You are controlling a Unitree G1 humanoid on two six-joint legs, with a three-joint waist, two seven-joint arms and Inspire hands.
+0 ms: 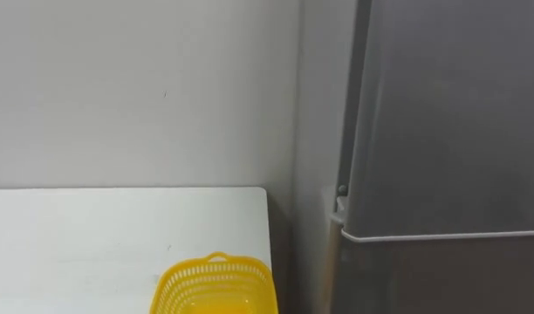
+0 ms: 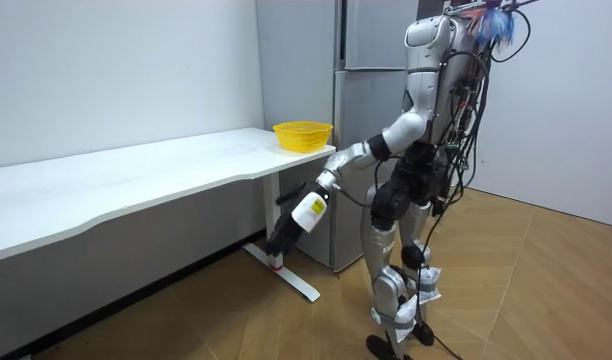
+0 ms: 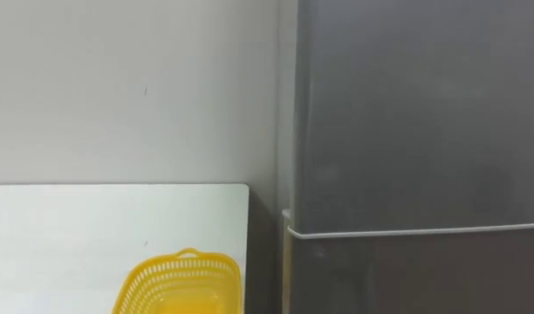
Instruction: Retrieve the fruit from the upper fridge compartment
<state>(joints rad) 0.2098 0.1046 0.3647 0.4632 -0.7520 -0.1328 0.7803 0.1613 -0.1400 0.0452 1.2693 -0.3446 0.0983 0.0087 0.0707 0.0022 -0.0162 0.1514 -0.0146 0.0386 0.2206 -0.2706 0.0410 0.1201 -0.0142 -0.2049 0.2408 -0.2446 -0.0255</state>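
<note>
The grey fridge stands straight ahead with its upper door [image 1: 450, 113] closed; a pale seam [image 1: 441, 235] divides it from the lower door. In the room view I stand close to the fridge [image 2: 371, 40], facing it, beside the end of the white table. My left hand [image 2: 286, 232] hangs low beside the table's end, below its top, with fingers straight and nothing in it. It is well below the upper door and apart from the fridge.
A yellow mesh basket [image 1: 216, 286] sits on the white table [image 1: 92, 235] near its corner by the fridge. A narrow gap separates the table's edge from the fridge side. White wall [image 1: 145, 87] rises behind the table. Wooden floor [image 2: 526, 290] lies open behind me.
</note>
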